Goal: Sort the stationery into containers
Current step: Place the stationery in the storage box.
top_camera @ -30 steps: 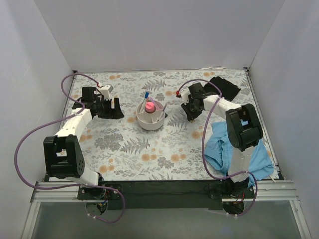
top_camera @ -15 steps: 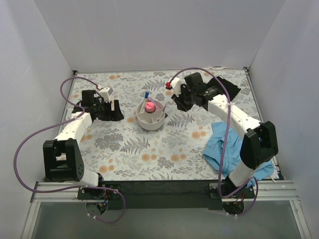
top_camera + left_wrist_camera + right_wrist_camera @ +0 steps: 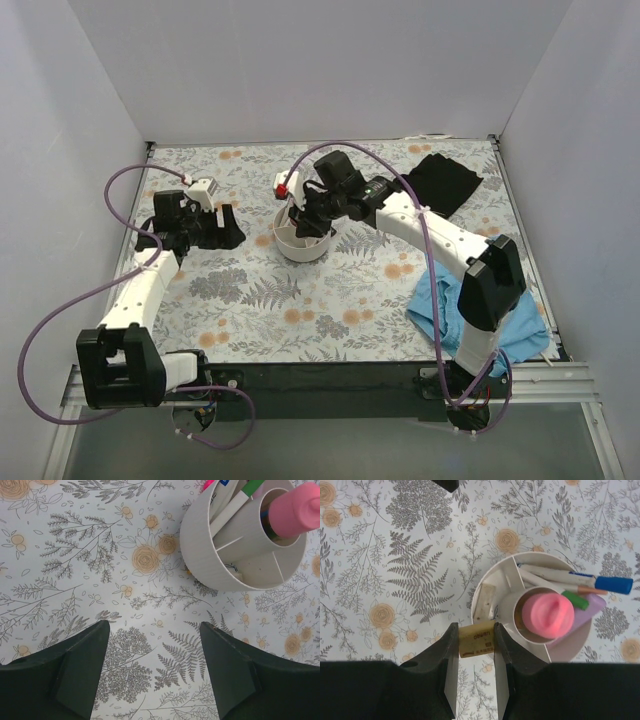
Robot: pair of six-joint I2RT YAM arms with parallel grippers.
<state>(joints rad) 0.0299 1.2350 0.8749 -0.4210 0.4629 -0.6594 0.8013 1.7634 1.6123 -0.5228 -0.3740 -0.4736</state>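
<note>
Right wrist: right gripper (image 3: 475, 634) pinches tan block (image 3: 477, 644); top view hides block.

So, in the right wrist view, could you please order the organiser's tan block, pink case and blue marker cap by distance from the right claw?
1. Tan block, in the compartment just beyond the right claw.
2. Pink case, in the central cup.
3. Blue marker cap, far right.

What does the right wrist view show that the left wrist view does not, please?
Only the right wrist view shows the right gripper shut on a tan block with printed lettering. Only the left wrist view shows the left gripper, open and empty above the floral table. Both show the white organiser with the pink-topped case in its central cup.
</note>
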